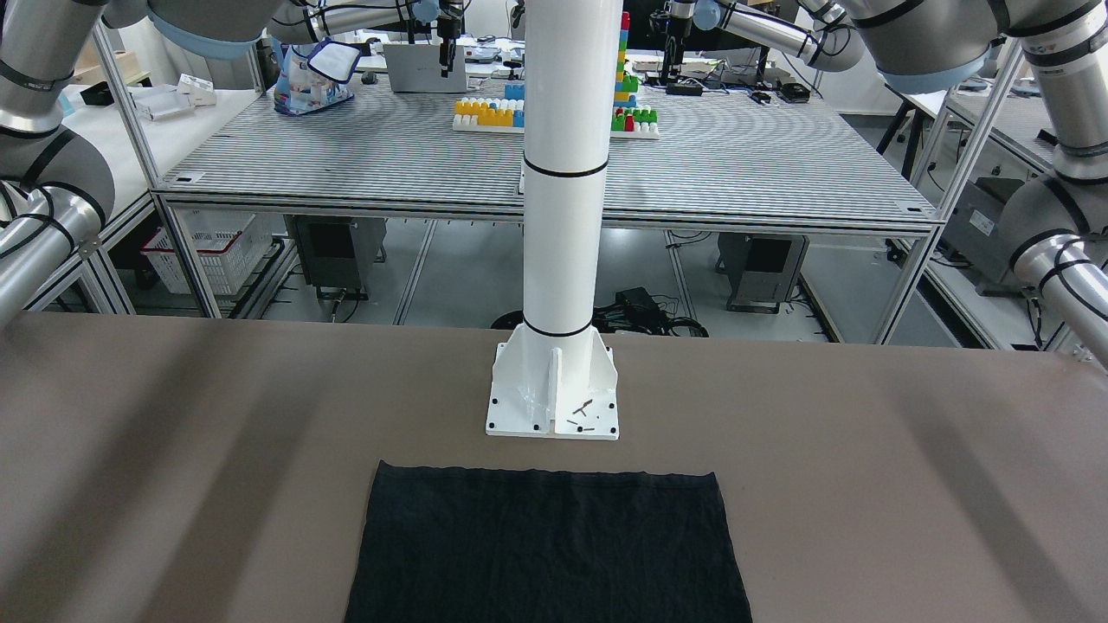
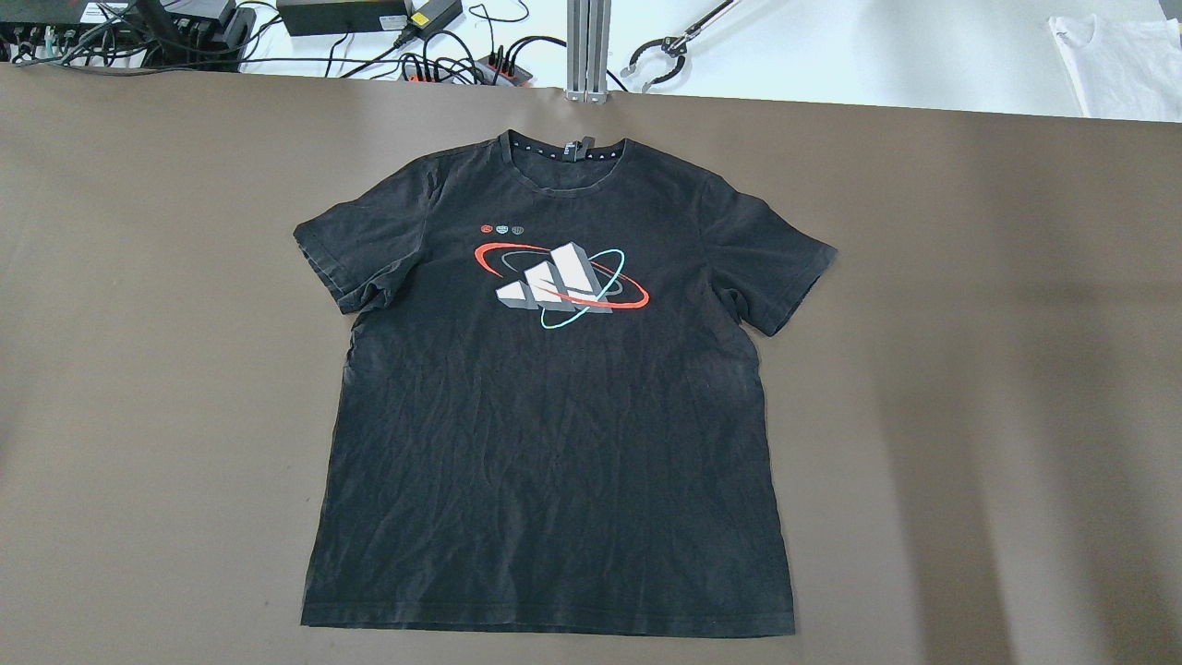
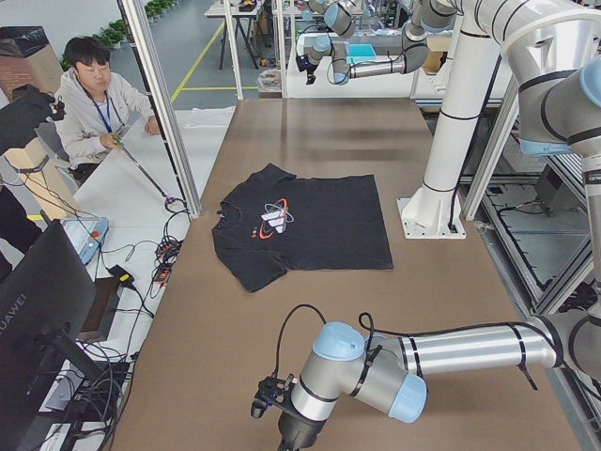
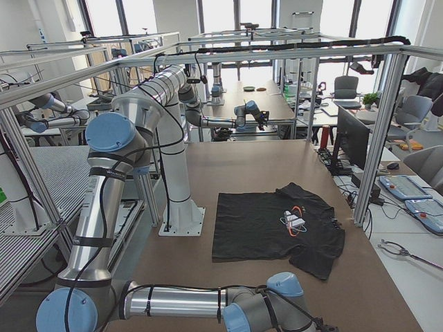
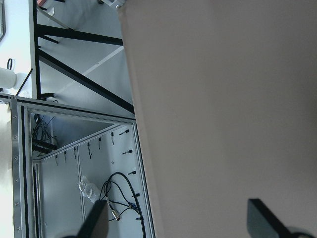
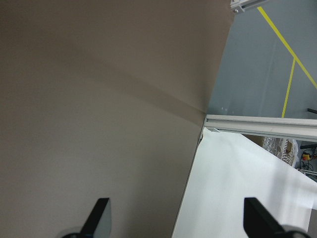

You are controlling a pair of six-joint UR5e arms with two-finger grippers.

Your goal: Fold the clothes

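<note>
T-shirt (image 2: pixel 554 416): black, spread flat with the print up, mid-table (image 2: pixel 970 369); collar toward the far edge, hem near the white pole (image 1: pixel 563 173) base, not touching it.
Left tool (image 5: pixel 177 203): fingers wide apart, empty, over bare table at the left end, well apart from the T-shirt.
Right tool (image 6: pixel 176 201): fingers wide apart, empty, over bare table by the right edge.

T-shirt (image 2: pixel 554 443) flat on the table (image 2: pixel 970 369), hem just before the pole's base plate (image 1: pixel 528 414), collar toward the opposite edge.
</note>
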